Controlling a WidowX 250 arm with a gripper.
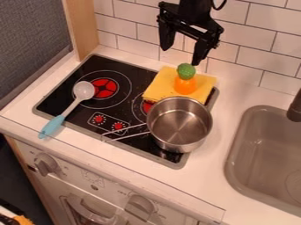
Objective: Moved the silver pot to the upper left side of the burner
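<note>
Camera view: the hand is held high near the tiled wall, above the back right part of the black stove. Its two fingers are spread wide apart and pointed downward, with open space between them.

The silver pot is set upright at the front right of the stove, its right side reaching out over the stove's edge. The right burner is partly covered by it, and its wire handle is pointed to the left, near the red dials.

Just behind the pot, a folded yellow cloth is laid across the back right corner of the stove. An orange toy with a green top is placed on the cloth.

The bowl of a blue-handled spoon is seen over the left burner, while its handle is extended across the stove's front edge, above the tabletop. At the right, a grey sink is set into the tabletop, with part of a dark faucet beside it.
</note>
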